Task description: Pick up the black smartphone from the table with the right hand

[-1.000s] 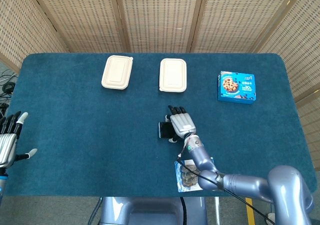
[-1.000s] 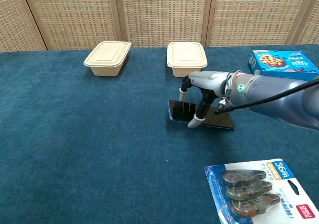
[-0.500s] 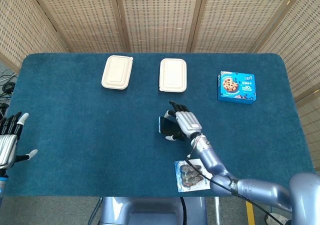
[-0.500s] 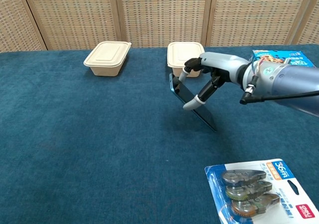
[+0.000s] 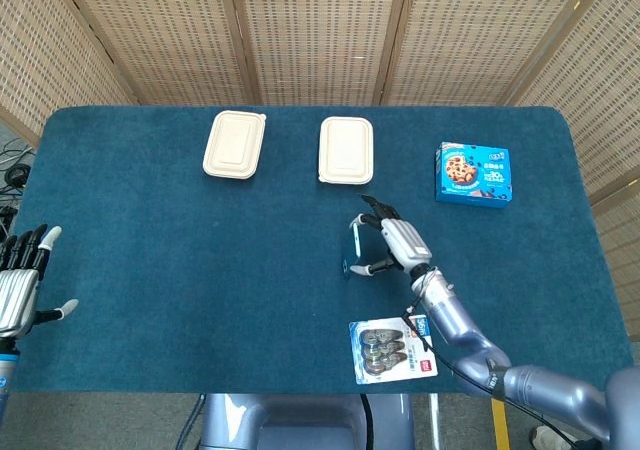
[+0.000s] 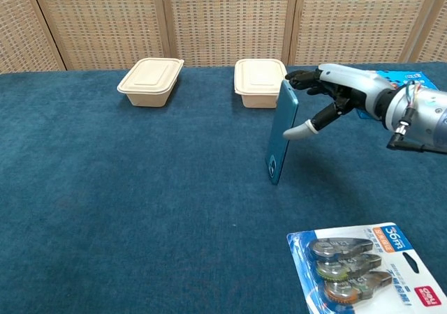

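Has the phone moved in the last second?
Yes. The phone lay flat on the table near the right-hand food box; now the right hand holds it nearly upright, lifted and further right.

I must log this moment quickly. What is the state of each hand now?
Left hand: open, holding nothing.
Right hand: holding the phone, lifted off the table.

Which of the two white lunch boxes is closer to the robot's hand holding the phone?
The right lunch box, just behind the right hand; the left lunch box sits farther away.
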Available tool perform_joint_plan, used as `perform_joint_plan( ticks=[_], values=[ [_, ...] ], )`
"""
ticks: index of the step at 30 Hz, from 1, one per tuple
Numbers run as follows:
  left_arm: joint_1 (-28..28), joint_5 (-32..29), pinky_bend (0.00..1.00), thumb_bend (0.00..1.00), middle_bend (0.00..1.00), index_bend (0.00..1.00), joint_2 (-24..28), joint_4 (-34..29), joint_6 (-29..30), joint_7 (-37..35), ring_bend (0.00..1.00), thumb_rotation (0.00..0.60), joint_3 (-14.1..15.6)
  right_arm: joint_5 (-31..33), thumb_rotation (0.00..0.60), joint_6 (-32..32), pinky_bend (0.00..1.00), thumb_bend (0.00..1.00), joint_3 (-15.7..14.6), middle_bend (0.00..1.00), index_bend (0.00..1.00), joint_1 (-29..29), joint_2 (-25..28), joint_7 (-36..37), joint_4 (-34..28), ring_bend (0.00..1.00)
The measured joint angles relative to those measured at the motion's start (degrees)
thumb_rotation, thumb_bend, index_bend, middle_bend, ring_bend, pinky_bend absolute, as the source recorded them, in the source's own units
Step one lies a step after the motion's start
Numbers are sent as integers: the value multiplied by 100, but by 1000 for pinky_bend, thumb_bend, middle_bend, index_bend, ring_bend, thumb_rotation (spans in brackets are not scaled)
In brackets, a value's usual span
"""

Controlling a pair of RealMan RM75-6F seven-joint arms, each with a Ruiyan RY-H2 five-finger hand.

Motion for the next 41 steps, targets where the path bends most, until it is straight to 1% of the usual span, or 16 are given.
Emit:
perform_joint_plan(
  ticks=[1,3,4,6,7,8,9,11,14,18,23,28,32,34,36,41],
  values=[
    [1,2,0,0,0,0,-1,-1,5,1,0,600,0,-55,600,-3,0,156,-30,0,538,-20,4,83,65,0],
    [6,10,0,0,0,0,-1,-5,18,-4,0,600,3,-147,600,-34,0,156,-99,0,503,-65,16,299,211,0],
    [8,10,0,0,0,0,0,-6,23,-5,0,600,2,-190,600,-50,0,156,-126,0,443,-81,23,398,270,0],
    [14,11,0,0,0,0,6,-14,39,-14,0,600,-2,-323,600,-75,0,143,-190,0,250,-118,50,646,383,0],
    [18,11,0,0,0,0,11,-18,48,-23,0,600,-4,-400,600,-76,0,118,-219,0,124,-135,68,764,419,0],
    [23,10,0,0,0,0,17,-21,60,-33,0,600,-8,-525,600,-66,0,86,-265,0,38,-159,101,934,463,0],
    [31,6,0,0,0,0,27,-26,84,-49,0,600,-18,-638,600,-47,0,53,-308,0,3,-183,139,1068,493,0],
    [41,0,0,0,0,0,40,-33,100,-72,0,600,-29,-933,600,20,0,8,-427,0,0,-241,245,1360,563,0],
    [44,0,0,0,0,0,53,-41,103,-85,0,600,-32,-1345,600,194,0,0,-632,0,0,-328,424,1578,718,0],
    [44,35,0,0,0,0,55,-57,111,-71,0,600,-18,-1716,600,483,0,0,-894,0,0,-440,724,1506,934,0],
    [53,95,0,0,0,0,59,-91,143,-59,0,600,6,-1822,600,686,0,0,-988,0,0,-551,1080,1309,953,0],
    [63,197,0,0,0,0,66,-115,172,-52,0,600,52,-1836,600,965,0,0,-1045,0,0,-766,1638,1107,552,0],
    [73,241,0,0,0,0,76,-119,194,-80,0,600,71,-1802,600,1331,0,0,-1142,0,0,-1105,2114,543,97,0],
    [79,262,0,0,0,0,89,-122,199,-120,0,600,80,-1763,600,1561,0,0,-1192,0,0,-1313,2237,226,-109,0],
    [82,288,0,0,0,0,101,-122,200,-155,0,600,90,-1693,600,1925,0,0,-1267,0,0,-1645,2375,-172,-367,0],
    [76,276,0,0,0,0,153,-167,118,-351,0,600,103,-1629,600,2726,0,0,-1409,0,0,-2273,2459,-706,-659,0]
  ],
)
